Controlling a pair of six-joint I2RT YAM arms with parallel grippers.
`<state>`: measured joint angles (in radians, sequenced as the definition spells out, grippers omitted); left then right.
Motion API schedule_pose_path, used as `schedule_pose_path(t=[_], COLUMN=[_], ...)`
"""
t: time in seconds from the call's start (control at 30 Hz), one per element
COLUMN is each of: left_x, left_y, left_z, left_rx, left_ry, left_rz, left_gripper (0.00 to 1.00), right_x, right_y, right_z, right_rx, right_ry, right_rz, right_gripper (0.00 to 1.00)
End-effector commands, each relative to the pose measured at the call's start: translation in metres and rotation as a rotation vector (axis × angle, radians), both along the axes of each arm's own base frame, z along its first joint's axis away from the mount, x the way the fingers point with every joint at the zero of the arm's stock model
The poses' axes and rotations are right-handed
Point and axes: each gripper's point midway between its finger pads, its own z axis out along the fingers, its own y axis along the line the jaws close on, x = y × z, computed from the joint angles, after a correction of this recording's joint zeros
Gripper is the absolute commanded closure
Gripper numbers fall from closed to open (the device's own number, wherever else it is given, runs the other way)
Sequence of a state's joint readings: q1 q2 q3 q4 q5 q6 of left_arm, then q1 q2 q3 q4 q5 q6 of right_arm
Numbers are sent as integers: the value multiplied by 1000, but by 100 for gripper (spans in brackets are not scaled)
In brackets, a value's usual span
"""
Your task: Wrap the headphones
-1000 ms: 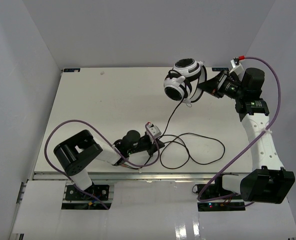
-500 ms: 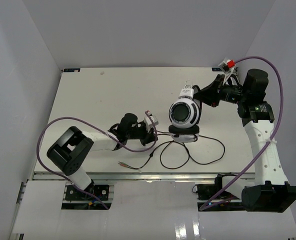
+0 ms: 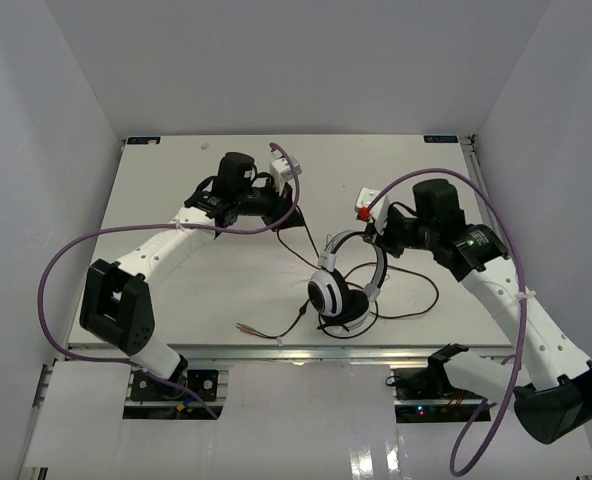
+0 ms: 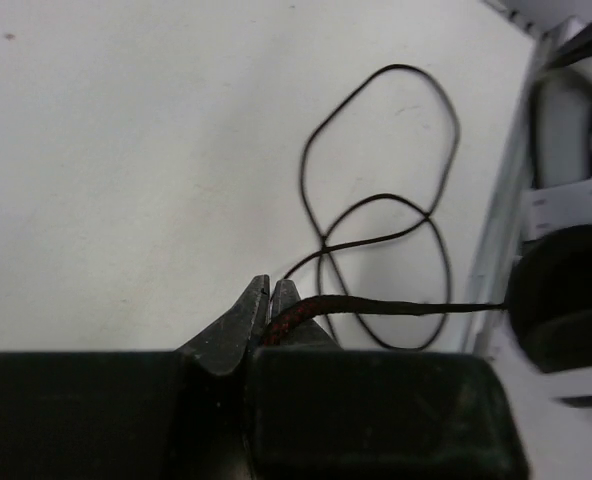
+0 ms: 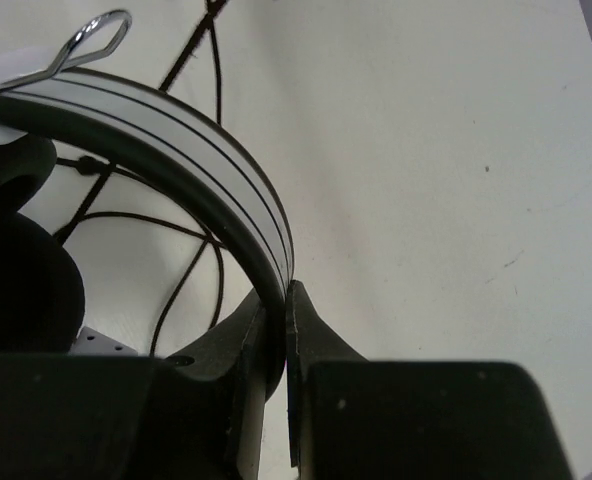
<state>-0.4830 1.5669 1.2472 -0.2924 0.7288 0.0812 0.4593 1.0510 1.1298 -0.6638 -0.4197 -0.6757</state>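
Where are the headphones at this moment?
From above, the headphones are right of centre near the front edge of the table, headband pinched by the right claw.

An off-white rectangular counter (image 3: 206, 290) lies between plain pale grey walls (image 3: 296, 70) on the left, far and right; a silver metal rail (image 3: 276, 348) runs along its near edge.

A robot lab cell: plain white walls (image 3: 296, 60) box in a white surface (image 3: 376, 165), with two cabled arms (image 3: 161, 247) bolted at its near edge.
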Motion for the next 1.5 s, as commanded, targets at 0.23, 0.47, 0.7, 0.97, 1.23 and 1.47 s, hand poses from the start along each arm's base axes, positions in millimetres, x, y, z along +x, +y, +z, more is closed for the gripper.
schedule_pose_path(t=[0.23, 0.47, 0.7, 0.97, 1.23, 1.47], left_x=[-86, -92, -52, -24, -16, -11], left_y=[6, -17, -22, 9, 2, -8], left_z=[40, 70, 60, 28, 41, 56], left_rx=[-88, -159, -118, -63, -94, -116], left_ry=[435, 537, 568, 584, 608, 629], left_rz=[-67, -124, 61, 191, 159, 105], left_gripper=[100, 100, 100, 100, 100, 100], right_x=[92, 114, 105, 65, 36, 31], right_y=[-51, -32, -16, 0, 26, 40], right_z=[4, 9, 9, 32, 30, 18], right_rx=[-143, -85, -28, 113, 167, 68], right_ry=[-310, -325, -256, -203, -128, -180], right_rz=[-599, -691, -623, -388, -170, 19], right_gripper=[92, 92, 92, 92, 92, 92])
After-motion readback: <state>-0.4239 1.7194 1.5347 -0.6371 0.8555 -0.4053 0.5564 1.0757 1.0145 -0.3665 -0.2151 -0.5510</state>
